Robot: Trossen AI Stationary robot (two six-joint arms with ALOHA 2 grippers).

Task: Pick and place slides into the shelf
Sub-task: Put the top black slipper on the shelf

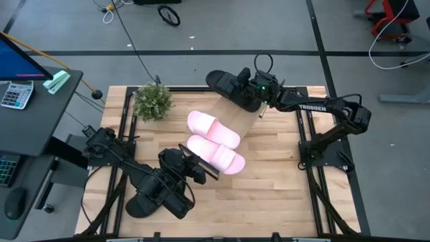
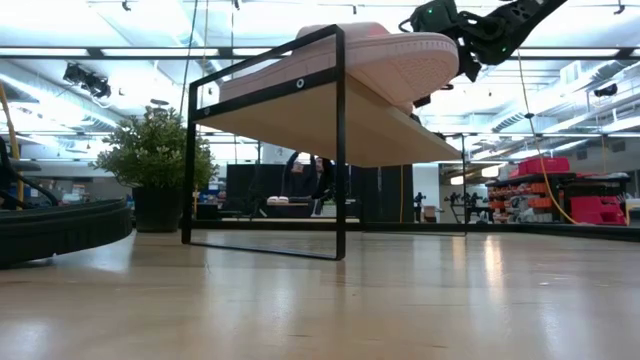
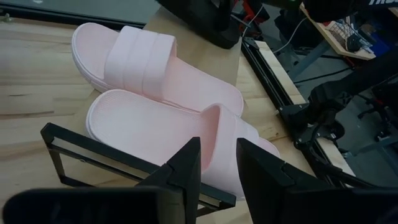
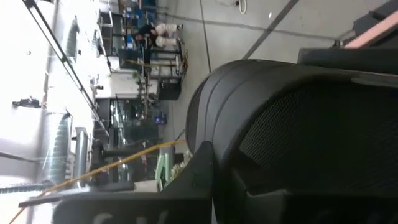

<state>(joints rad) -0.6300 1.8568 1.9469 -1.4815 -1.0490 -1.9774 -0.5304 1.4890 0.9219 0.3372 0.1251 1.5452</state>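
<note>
My right gripper [image 1: 252, 92] is pinched shut on a black slide [image 1: 232, 89] at the shelf [image 1: 252, 124]'s far end, top centre of the high view. It looks light, stiff foam, best gripped by strap or sole edge. My left gripper [image 3: 217, 168] hovers half-spread, empty, over the pink slides [image 3: 163, 115]; another black slide [image 1: 144, 202] lies lower left on the desk [image 1: 282, 181].

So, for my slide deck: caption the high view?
Two pink slides on the shelf; right gripper holds a black slide at its far end.

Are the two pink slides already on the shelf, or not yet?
On it. In the high view both pink slides lie side by side on the shelf board; the low view shows a pink sole resting on the board.
</note>
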